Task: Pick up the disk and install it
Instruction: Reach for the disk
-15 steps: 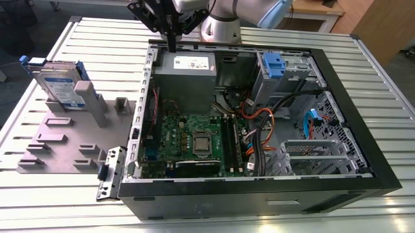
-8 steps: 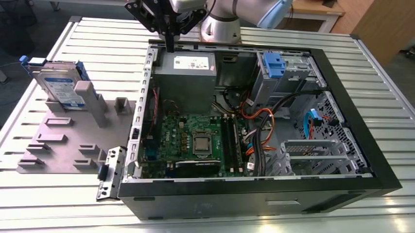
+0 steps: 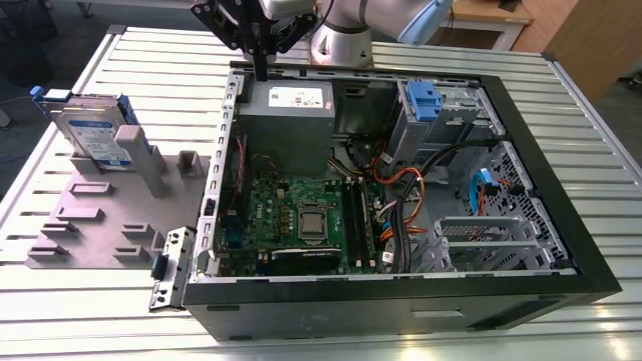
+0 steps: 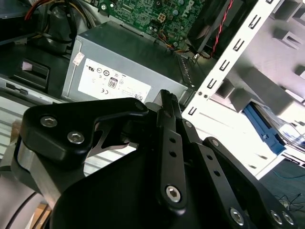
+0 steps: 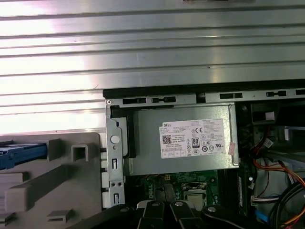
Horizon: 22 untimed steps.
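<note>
A worktop [image 3: 602,113] of ribbed metal slats is stretching across the exterior view, and in the first wrist view strong light is glaring off its ridges. Past its far edge, toward the exterior view's right, a pale wooden desk [image 3: 492,15] and a browner wooden cabinet [image 3: 587,41] are standing. Dark floor [image 3: 40,45] is showing on the exterior view's left.
</note>
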Available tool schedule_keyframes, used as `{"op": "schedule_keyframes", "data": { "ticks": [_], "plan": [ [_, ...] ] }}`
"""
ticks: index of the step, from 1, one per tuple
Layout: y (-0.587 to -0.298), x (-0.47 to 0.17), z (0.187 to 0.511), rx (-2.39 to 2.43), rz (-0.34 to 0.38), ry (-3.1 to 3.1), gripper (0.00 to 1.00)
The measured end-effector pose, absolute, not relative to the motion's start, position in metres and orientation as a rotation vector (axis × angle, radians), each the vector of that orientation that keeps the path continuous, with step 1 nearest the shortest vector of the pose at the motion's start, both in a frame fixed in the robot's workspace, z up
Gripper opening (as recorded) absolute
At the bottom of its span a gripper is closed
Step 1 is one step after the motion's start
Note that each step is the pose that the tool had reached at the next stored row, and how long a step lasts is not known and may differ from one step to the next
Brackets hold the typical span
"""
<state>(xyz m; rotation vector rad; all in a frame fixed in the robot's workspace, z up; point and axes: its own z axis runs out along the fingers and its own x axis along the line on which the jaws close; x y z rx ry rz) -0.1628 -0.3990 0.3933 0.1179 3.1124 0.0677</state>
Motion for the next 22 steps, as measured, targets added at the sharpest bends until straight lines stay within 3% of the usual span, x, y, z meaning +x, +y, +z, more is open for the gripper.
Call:
{"op": "schedule_keyframes", "data": {
  "ticks": [22],
  "plan": [
    [-0.399, -0.180, 0.393, 0.118, 0.068, 3.112, 0.11]
  ]
}}
